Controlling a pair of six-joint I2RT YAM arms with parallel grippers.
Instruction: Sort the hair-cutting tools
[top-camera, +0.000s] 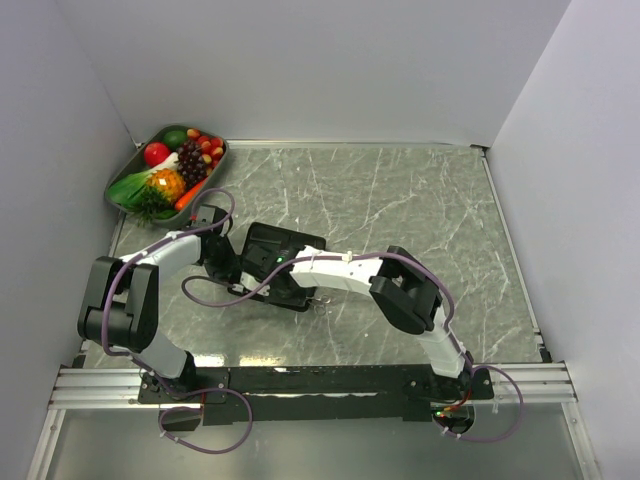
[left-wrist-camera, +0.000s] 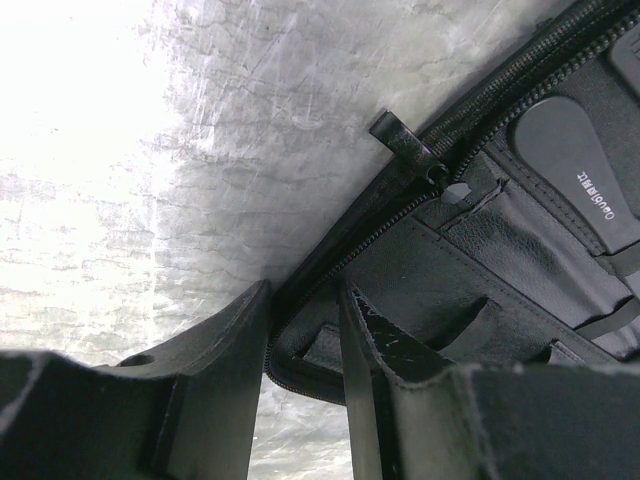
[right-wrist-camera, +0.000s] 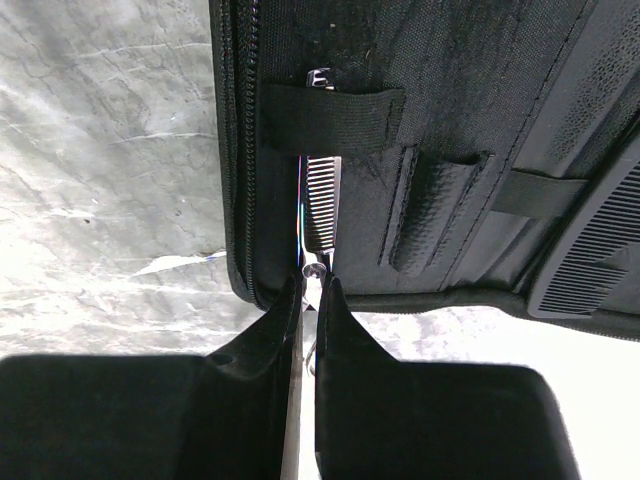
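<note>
The thin steel scissors (right-wrist-camera: 320, 205) sit half under an elastic loop (right-wrist-camera: 330, 118) inside the open pouch (right-wrist-camera: 450, 100). The right gripper (right-wrist-camera: 312, 288) pinches them near the pivot (probably stiff, light and slick, so best held flat there). The left gripper (left-wrist-camera: 300, 305) narrowly straddles the pouch's corner, and I cannot tell whether it pinches.

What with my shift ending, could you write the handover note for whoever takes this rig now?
Left fingers: part open, astride the zip rim of the open black pouch.
Right fingers: shut on the silver scissors, whose blade is tucked under an elastic loop by the pouch's zip edge.
Done: one black comb sits in the pouch.
Left: seat and release these scissors. The second scissors and the other comb are not in view, so find them.
</note>
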